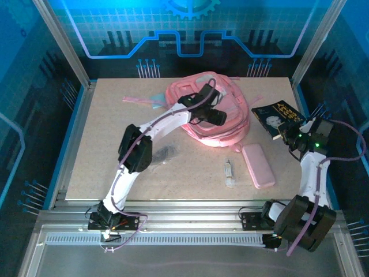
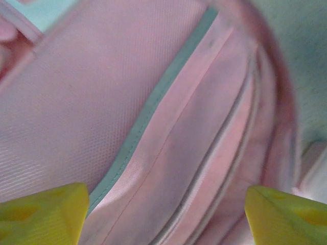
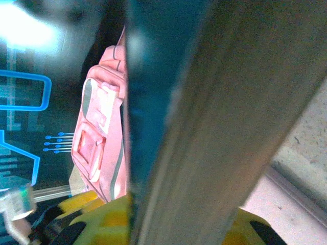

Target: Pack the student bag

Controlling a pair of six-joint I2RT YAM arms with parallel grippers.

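At the far middle of the table (image 1: 109, 133), the student bag (image 1: 235, 112) lies flat, a thin pink strap (image 1: 137, 99) trailing from it to the left. The left arm reaches over the bag, and the left gripper (image 1: 218, 117) hangs above its near half. In the left wrist view, the yellow fingertips (image 2: 46, 209) sit at the two lower corners, spread wide with nothing between them. Behind them are close, blurred pink mesh, a teal binding and a zip line.

On the right edge of the table, the right gripper (image 1: 286, 135) is clamped on the near corner of a dark book (image 1: 275, 114) with yellow lettering. In the right wrist view, the book's edge runs up between the yellow fingers (image 3: 97, 219), with the bag beyond it on the left.

Near the right arm, a flat pink pencil case (image 1: 258, 166) lies apart from the bag. A small pale tube (image 1: 230, 172) lies just to its left.
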